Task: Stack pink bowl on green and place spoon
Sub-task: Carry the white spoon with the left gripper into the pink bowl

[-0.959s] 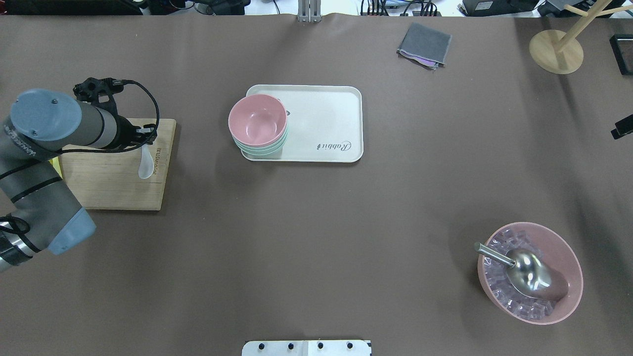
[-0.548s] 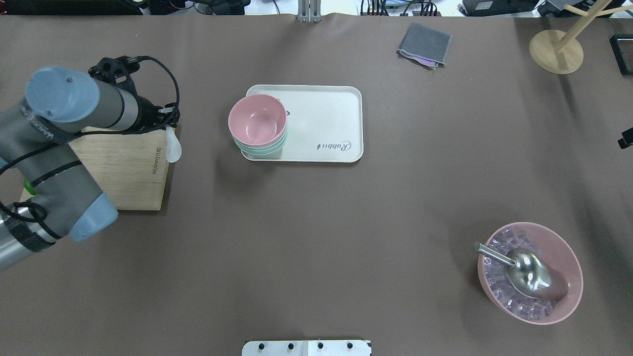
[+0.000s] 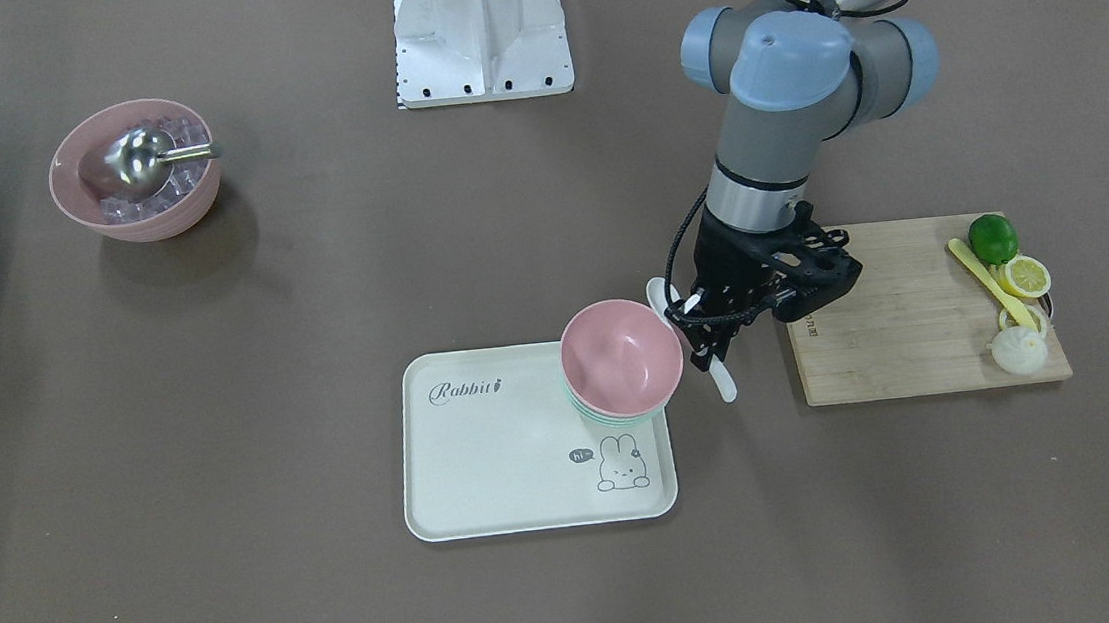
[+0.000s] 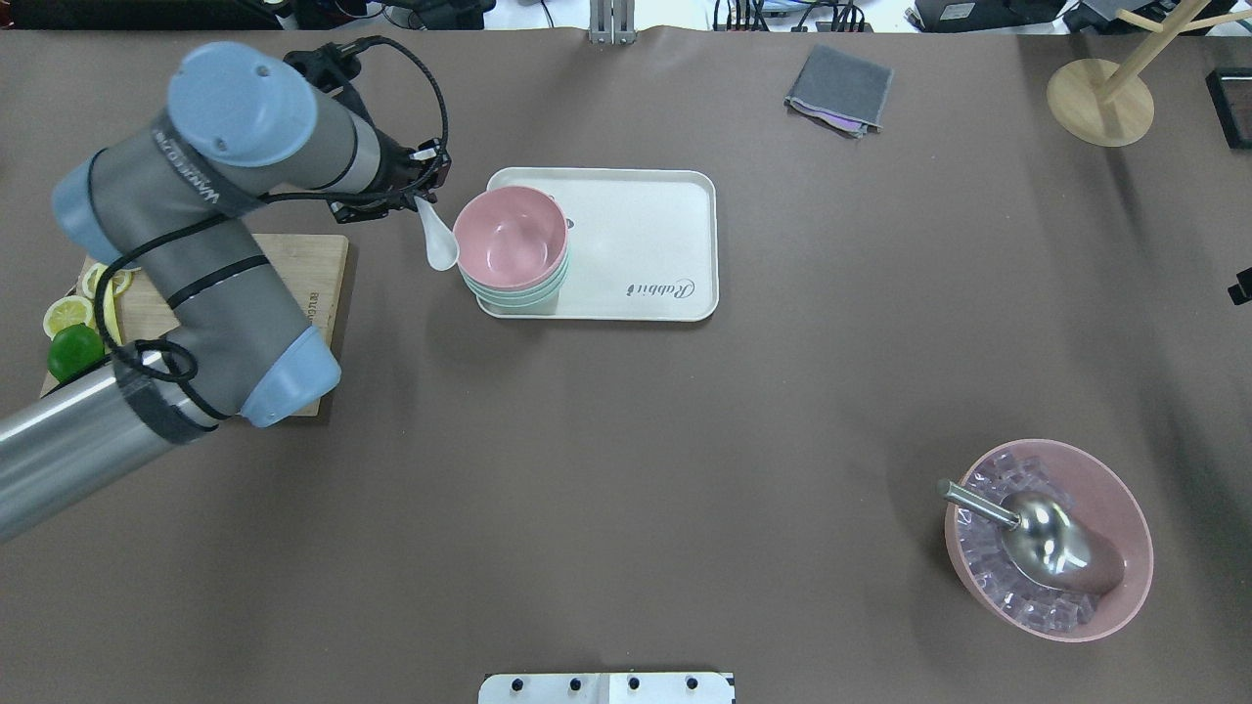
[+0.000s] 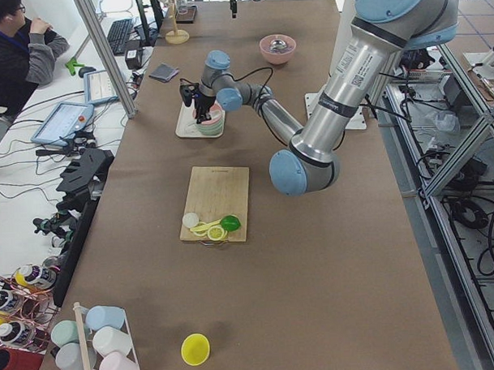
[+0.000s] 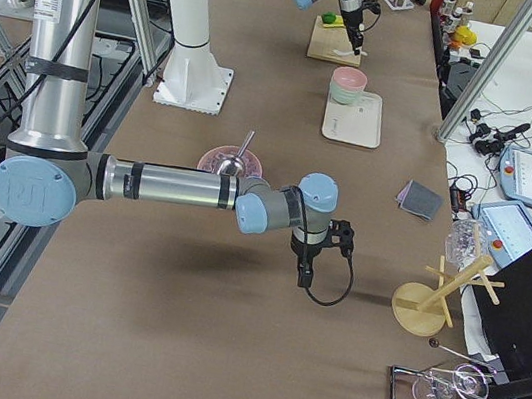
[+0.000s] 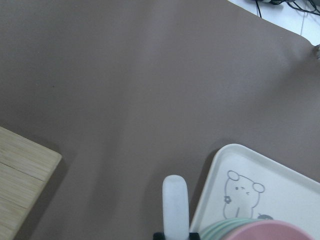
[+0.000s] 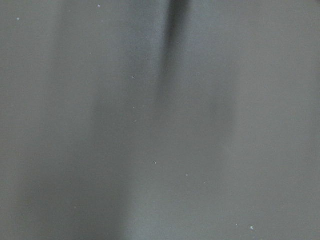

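The spoon [image 4: 440, 246] is pinched by its handle in the left gripper [image 4: 423, 202], just beside the pink bowl [image 4: 509, 240], which is already nested on the green bowls [image 4: 523, 293]. Its head should be carried over the pink bowl's rim, lowered inside, and only then released.

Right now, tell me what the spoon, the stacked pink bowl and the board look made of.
Spoon: white, slightly translucent sheen, probably plastic. Stacked pink bowl: matte, even colour, likely plastic or melamine. Board: wood or bamboo, visible strip grain.
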